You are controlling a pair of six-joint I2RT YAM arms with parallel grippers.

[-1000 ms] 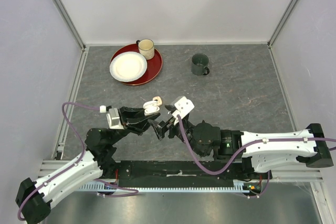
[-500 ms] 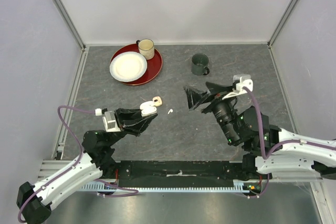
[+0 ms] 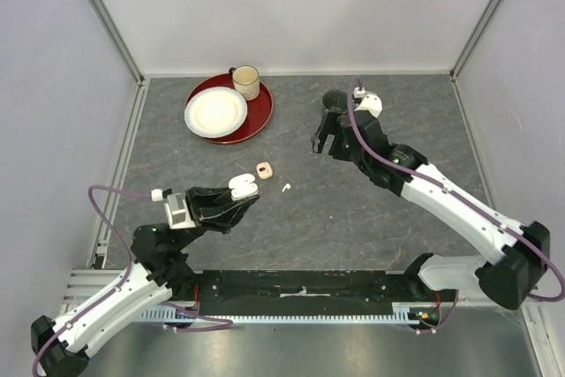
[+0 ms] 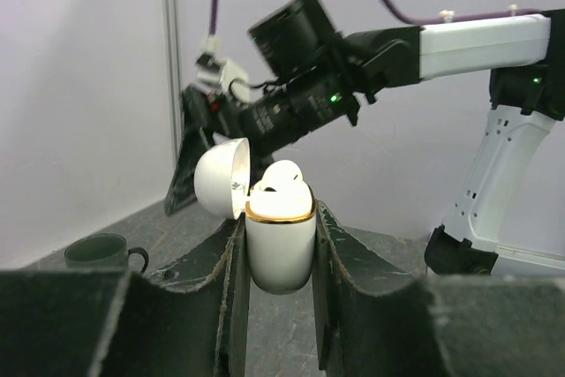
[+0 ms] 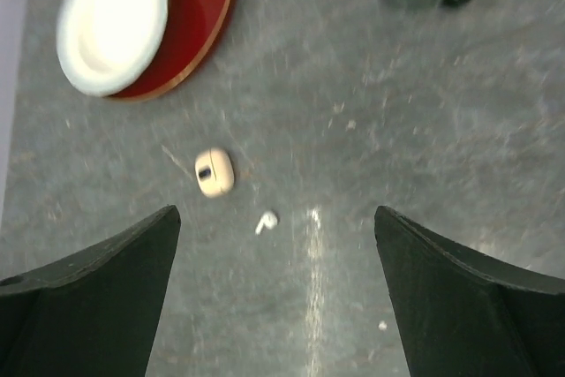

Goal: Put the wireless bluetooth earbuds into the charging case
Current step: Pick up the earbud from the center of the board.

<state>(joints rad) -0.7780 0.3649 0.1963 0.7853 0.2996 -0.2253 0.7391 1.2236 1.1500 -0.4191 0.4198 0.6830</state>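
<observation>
Beside the peach case (image 3: 264,169), the earbud (image 3: 285,187) is best pinched by the spread right gripper (image 3: 322,142), the charging case (image 4: 280,240) clamped in the left gripper (image 3: 240,198).

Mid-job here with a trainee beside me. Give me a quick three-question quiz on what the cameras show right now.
1. True or false: the left pincer is shut on the open white charging case.
2. What lies loose beside the peach case? A) a white earbud B) a spoon C) a coin
3. Fill in: the right pincer is open and holds ____.
Key: 1 true. 2 A, the white earbud. 3 nothing.
</observation>
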